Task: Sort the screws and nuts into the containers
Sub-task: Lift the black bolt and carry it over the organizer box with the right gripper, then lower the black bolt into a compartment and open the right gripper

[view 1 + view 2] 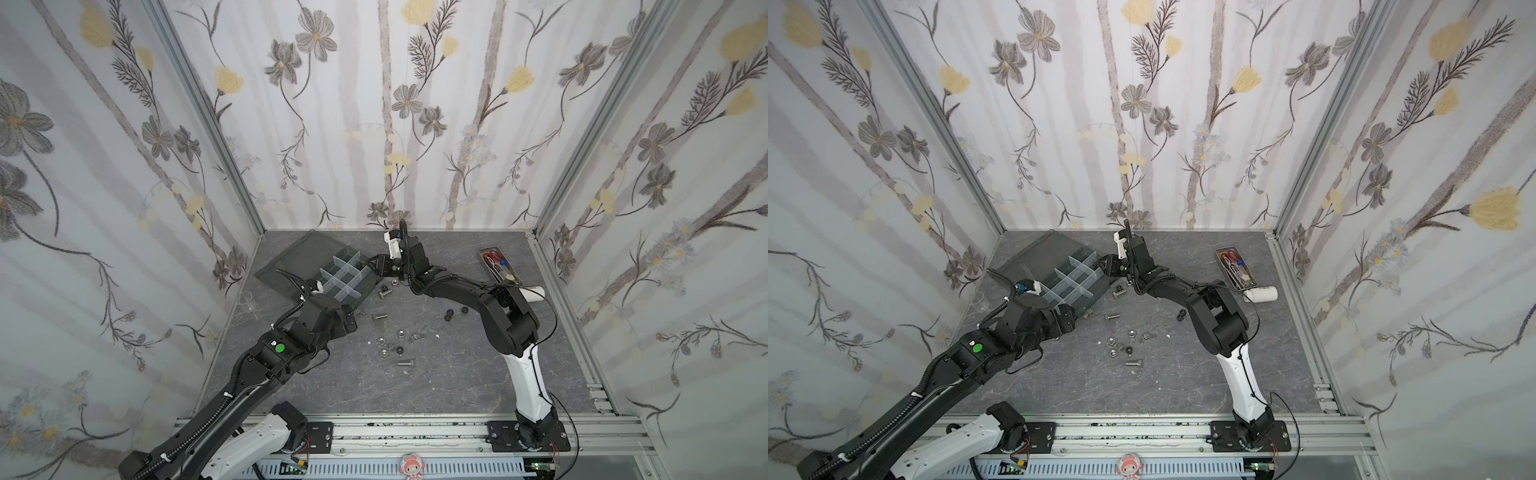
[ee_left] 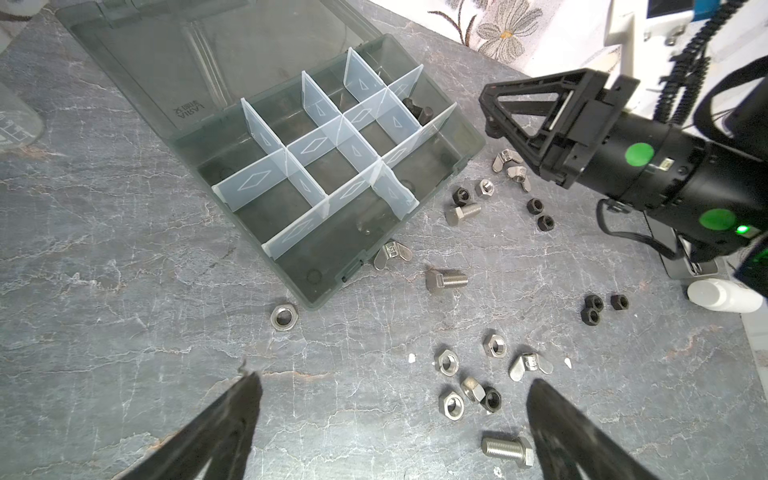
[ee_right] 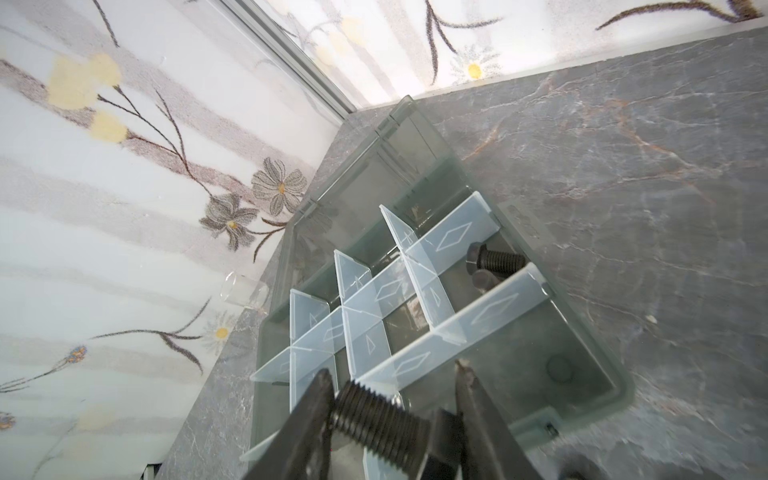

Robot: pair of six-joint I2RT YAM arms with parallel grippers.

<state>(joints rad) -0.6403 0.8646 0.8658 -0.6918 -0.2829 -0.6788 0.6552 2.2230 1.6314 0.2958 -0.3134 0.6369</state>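
Black screw (image 3: 382,419) clamped crosswise in right tool (image 3: 392,372), jaws narrowed on it, over organizer box (image 3: 519,340). Left tool (image 2: 392,380) wide, empty, above loose nuts (image 2: 446,362) on desk (image 2: 124,332).

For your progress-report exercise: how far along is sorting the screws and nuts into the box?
Done: at least one black bolt lies in the box. In hand: the right gripper holds a second black bolt over it; the left gripper hangs open and empty. Left: silver bolts, silver nuts, black nuts and wing nuts scattered on the table.
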